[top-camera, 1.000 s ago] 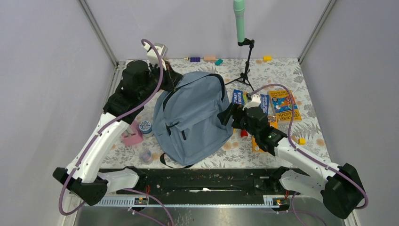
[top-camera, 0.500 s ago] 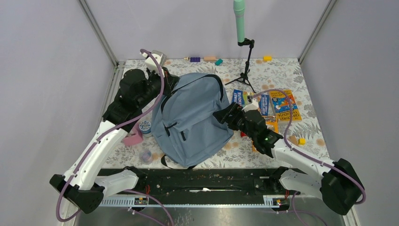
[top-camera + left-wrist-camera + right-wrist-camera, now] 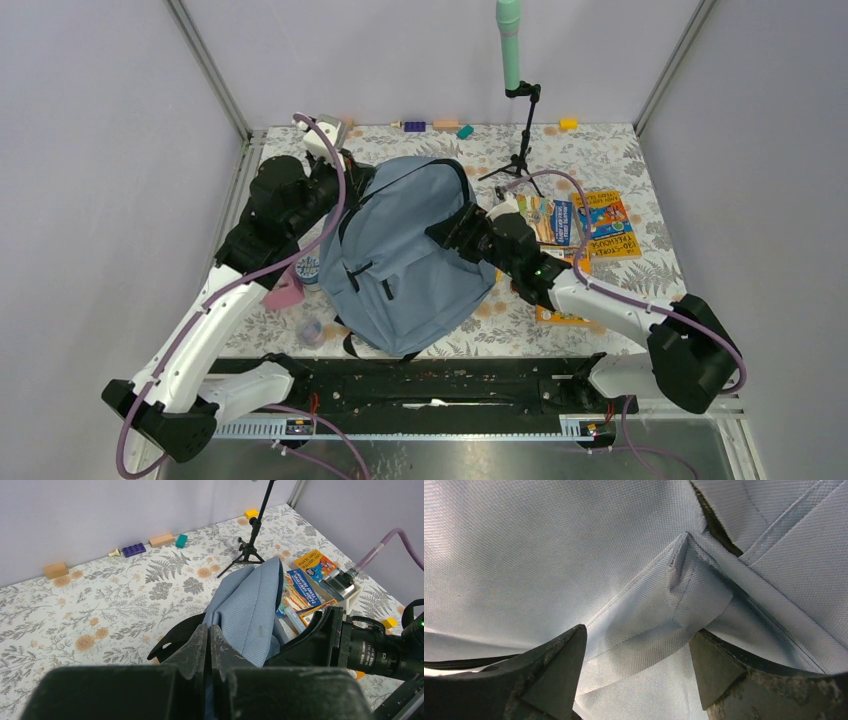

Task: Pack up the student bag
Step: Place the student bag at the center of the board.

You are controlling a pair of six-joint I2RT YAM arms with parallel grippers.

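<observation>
The left hand (image 3: 209, 632) clamps the backpack (image 3: 405, 262) at 11 o'clock, holding it raised; the right hand (image 3: 638, 632), jaws apart, straddles a 3 o'clock fold

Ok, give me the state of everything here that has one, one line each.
left gripper, shut, pinching the student bag at its top end
right gripper, open, jaws either side of a fold of the bag's fabric
student bag, lying front up, top end lifted
books, closed, lying flat, overlapping
microphone stand, upright
</observation>
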